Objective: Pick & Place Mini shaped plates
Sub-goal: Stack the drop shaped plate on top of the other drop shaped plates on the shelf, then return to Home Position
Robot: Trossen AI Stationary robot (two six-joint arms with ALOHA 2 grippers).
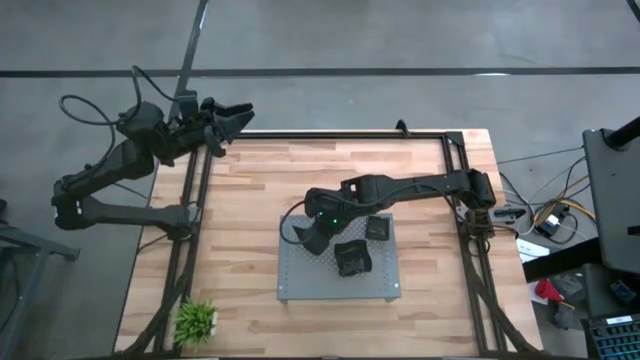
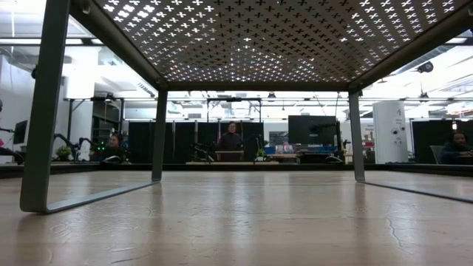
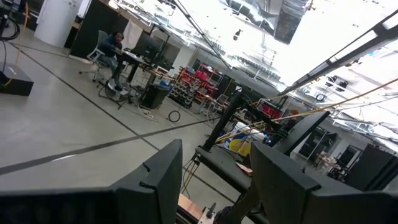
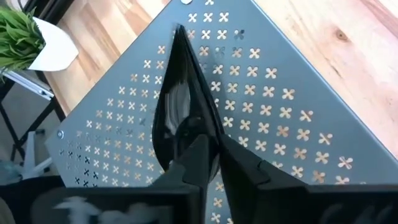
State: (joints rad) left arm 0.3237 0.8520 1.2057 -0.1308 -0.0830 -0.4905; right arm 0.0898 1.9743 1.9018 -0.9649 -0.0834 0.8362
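My right gripper [image 1: 312, 238] is over the left part of the grey perforated board [image 1: 385, 285] and is shut on a black teardrop-shaped mini plate [image 4: 177, 106], whose pointed tip [image 4: 178, 30] points away from the fingers. Other black mini plates lie on the board: a small pile [image 1: 352, 258] and one [image 1: 377, 228] farther back. My left gripper [image 1: 232, 118] is open and empty past the table's far left corner, pointing out into the room. My right gripper pinches the teardrop plate's raised rim [image 4: 200, 134] between its two fingers, near the plate's round end. The fingers slant down from the table's right side. The plate stands tilted on its edge over the board; I cannot tell whether it touches the board.
A small green plant [image 1: 196, 320] in a white pot stands at the table's near left corner. A black frame [image 1: 455, 150] runs round the wooden table top. The low view looks out from under the board [image 2: 244, 37] across bare wood.
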